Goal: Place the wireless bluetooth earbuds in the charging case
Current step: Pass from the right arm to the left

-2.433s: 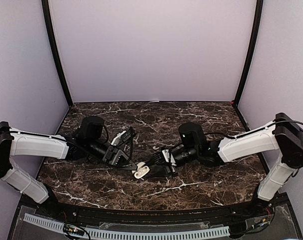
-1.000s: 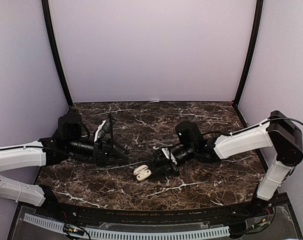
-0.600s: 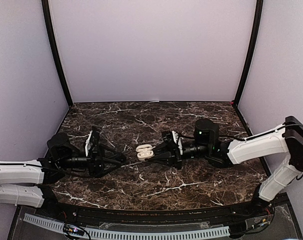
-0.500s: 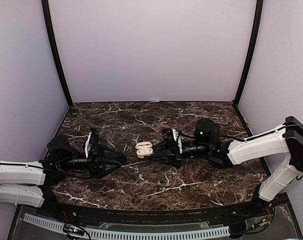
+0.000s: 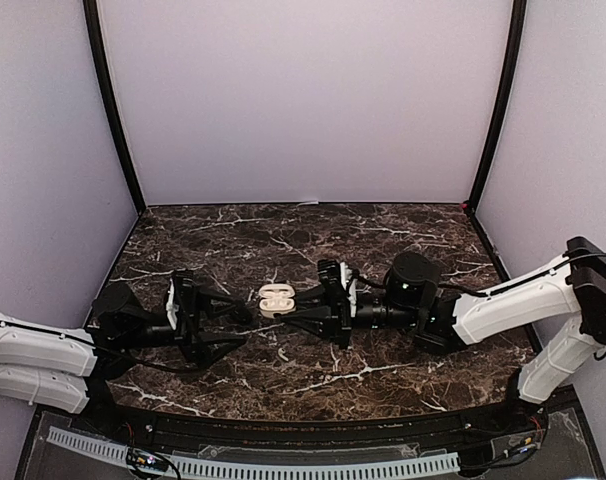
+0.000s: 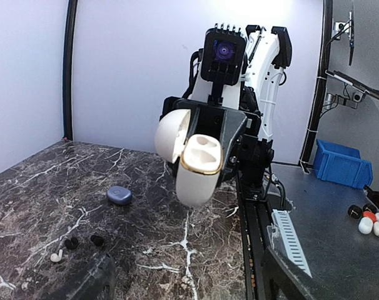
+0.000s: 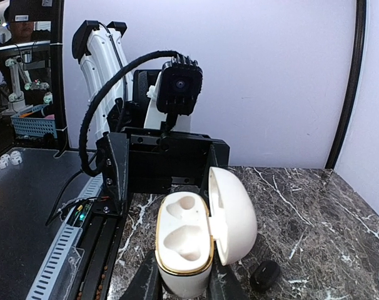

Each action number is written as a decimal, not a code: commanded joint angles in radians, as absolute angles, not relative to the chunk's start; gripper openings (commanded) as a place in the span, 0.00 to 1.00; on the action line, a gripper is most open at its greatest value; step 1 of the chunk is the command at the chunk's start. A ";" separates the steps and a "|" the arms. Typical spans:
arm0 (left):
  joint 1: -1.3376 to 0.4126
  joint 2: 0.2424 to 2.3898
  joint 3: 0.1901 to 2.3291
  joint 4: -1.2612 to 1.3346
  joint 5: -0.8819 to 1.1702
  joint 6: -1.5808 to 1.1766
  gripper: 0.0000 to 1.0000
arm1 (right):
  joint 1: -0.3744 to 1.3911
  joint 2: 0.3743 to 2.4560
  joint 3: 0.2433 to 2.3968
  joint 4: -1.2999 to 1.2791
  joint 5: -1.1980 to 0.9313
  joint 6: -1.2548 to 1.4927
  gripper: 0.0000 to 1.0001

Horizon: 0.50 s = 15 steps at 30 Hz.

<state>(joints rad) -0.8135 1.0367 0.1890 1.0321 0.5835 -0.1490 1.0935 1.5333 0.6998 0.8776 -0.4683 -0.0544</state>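
Right tool (image 5: 305,312) is clamped on the white charging case (image 6: 199,164). The lid is open and both wells are empty. Left tool (image 5: 226,322): fingers apart, gripping nothing. Wireless bluetooth earbuds (image 6: 55,256), one white and two dark, lie on the counter (image 6: 164,244) at 8 o'clock from the charging case, near a blue oval case (image 6: 119,195).

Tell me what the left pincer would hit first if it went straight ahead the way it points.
Probably the open white charging case, held up by the right pincer straight ahead of the left pincer. Nothing shows between them, though depth is hard to judge.
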 commanded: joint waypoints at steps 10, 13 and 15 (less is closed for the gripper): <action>-0.825 1.081 0.138 1.149 0.641 0.027 0.82 | 1.138 1.538 0.686 1.019 -0.371 -0.052 0.17; -0.825 1.097 0.136 1.160 0.625 0.061 0.82 | 1.142 1.541 0.689 1.025 -0.360 -0.055 0.17; -0.825 1.109 0.136 1.164 0.625 0.079 0.82 | 1.145 1.546 0.692 1.026 -0.353 -0.058 0.17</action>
<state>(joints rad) -0.8230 1.0931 0.1429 1.1149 0.6235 0.0147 1.1313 1.5345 0.6804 0.9627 -0.3836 -0.0513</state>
